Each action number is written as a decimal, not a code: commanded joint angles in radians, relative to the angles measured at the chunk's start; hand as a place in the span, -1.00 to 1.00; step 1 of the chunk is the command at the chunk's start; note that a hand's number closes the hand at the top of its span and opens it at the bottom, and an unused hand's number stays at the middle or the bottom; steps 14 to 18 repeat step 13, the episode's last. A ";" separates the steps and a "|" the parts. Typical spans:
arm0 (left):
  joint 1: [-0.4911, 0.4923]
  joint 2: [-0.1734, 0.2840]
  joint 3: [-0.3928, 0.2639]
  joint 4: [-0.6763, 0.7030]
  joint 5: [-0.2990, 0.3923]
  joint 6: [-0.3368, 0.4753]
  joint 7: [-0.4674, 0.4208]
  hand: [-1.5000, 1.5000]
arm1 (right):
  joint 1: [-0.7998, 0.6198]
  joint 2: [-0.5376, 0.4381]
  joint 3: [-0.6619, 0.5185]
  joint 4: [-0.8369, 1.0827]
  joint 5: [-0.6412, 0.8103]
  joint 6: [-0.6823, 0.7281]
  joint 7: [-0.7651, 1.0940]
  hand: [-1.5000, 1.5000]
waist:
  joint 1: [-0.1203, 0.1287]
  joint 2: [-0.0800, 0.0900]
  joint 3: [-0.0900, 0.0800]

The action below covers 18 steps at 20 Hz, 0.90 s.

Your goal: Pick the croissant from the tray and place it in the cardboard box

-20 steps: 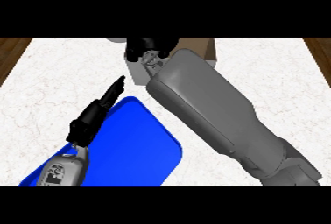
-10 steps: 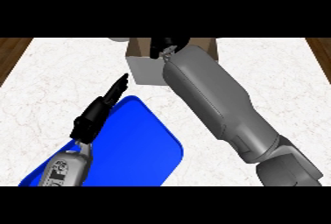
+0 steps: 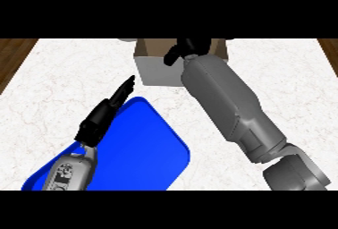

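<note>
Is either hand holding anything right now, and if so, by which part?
Left hand holds nothing, fingers straight over the blue tray. Right hand is curled over the cardboard box; whether it holds the croissant cannot be told.

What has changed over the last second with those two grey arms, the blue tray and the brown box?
The right hand and its grey forearm have swung rightward along the far edge, staying over the brown cardboard box; its fingers look curled, and the croissant isn't visible. The flat blue tray, the white marble counter and the left hand, open with straight fingers, stayed put.
</note>
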 commanded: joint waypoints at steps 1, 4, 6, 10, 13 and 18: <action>0.007 -0.008 -0.003 0.005 -0.007 0.008 -0.010 0.00 | 0.019 0.007 -0.030 0.064 -0.079 -0.078 -0.131 -1.00 | 0.006 0.010 -0.001; -0.016 0.001 0.012 -0.007 0.014 -0.010 0.014 0.00 | 0.070 0.007 -0.098 0.021 -0.145 -0.178 -0.251 -1.00 | -0.001 0.010 0.000; -0.003 -0.005 0.007 -0.028 -0.005 0.015 0.028 0.00 | 0.079 0.003 -0.153 -0.047 -0.169 -0.282 -0.286 -1.00 | -0.018 0.003 0.001; 0.043 0.051 0.046 -0.010 0.022 -0.029 -0.038 0.00 | 0.121 0.007 -0.266 -0.127 -0.302 -0.326 -0.420 -1.00 | -0.023 0.003 0.001; 0.051 0.026 0.033 -0.023 0.010 -0.005 -0.018 0.00 | 0.206 -0.005 -0.330 -0.201 -0.393 -0.321 -0.563 -1.00 | -0.039 -0.003 0.001; 0.051 0.026 0.033 -0.023 0.010 -0.005 -0.018 0.00 | 0.206 -0.005 -0.330 -0.201 -0.393 -0.321 -0.563 -1.00 | -0.039 -0.003 0.001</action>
